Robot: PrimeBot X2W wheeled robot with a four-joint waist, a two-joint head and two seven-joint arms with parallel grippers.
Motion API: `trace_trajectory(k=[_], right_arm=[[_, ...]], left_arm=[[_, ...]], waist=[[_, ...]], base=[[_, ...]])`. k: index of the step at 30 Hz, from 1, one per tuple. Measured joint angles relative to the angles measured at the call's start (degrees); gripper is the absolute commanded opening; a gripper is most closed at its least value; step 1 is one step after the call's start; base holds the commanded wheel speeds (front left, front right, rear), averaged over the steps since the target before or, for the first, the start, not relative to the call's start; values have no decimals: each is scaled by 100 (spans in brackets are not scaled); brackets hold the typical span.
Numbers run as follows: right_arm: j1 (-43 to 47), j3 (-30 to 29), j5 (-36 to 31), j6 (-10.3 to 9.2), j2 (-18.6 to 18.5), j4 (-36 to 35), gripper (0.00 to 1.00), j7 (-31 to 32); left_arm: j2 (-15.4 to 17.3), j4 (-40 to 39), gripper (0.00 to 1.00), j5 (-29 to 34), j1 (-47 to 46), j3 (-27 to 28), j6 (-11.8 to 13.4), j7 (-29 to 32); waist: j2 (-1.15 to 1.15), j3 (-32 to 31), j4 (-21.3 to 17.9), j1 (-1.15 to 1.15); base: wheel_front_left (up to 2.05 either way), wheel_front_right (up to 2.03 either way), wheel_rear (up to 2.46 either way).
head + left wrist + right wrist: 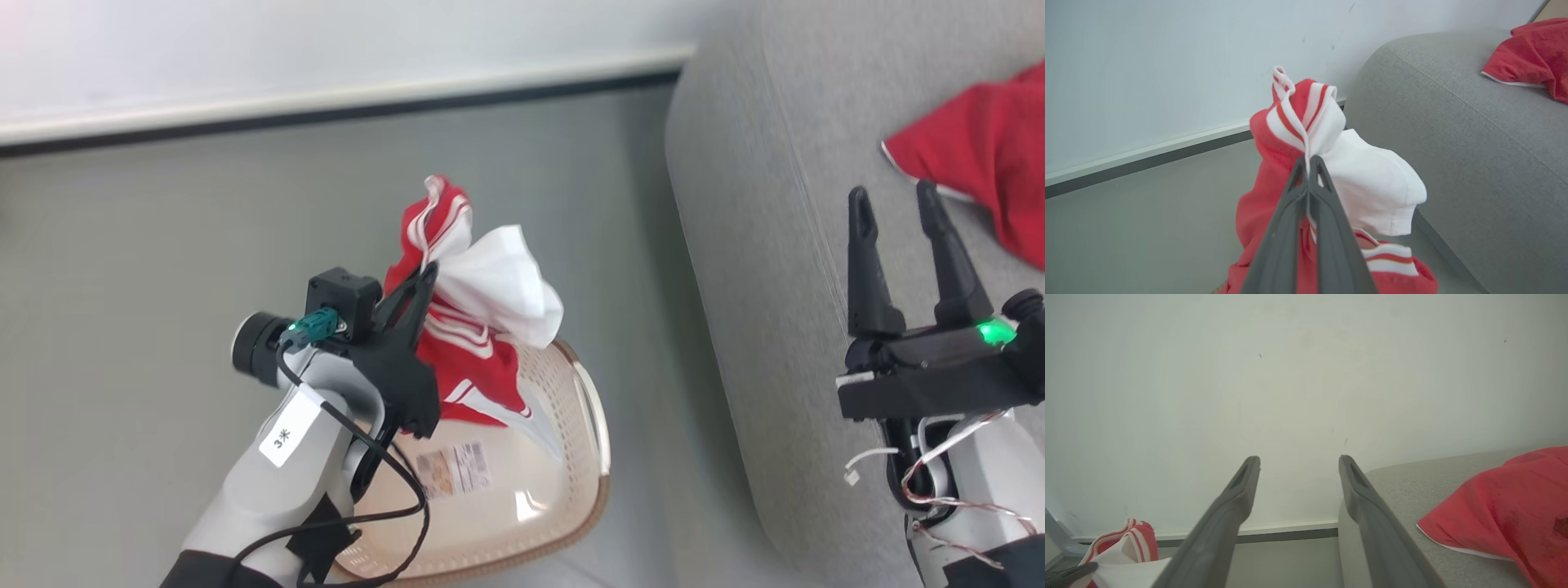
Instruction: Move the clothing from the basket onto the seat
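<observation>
The left gripper [428, 271], pressed together, pinches the red, white-striped fabric garment [478, 376], its lower folds hanging over the cream perforated plastic basket [602, 457]; the right gripper [898, 200] stands spread, empty.

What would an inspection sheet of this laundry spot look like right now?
Surface: grey floor, with the basket standing on it beside the sofa.
Job's things: striped red-and-white garment lifted, its lower end hanging over the basket; red garment with white edging lying on the sofa; a printed label on the basket's bottom.
Clutter: nothing seen.
End effectors: left end effector shut on the striped garment; right end effector open and empty, over the sofa.
Cables: black cable looping along the left forearm; thin wires at the right wrist.
Surroundings: pale wall with a baseboard.
</observation>
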Motion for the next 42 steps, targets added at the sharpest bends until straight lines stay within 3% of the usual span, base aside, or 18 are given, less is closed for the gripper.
trace_trajectory(k=[20,31,42], right_arm=[[1044,748,15,113,211,120,100,0],[1110,1071,14,126,197,87,100,0],[632,2152,-3,143,157,660,100,186]], left_arm=[[34,-1631,0,-34,-53,100,-22,-46],[32,-1963,0,-64,-78,129,66,156],[-40,-2273,0,-79,-139,-33,81,369]], waist=[[0,-1545,342,0],[1,-1672,154,1],[1,-1662,242,1]], base=[[0,0,0],[0,0,0],[0,0,0]])
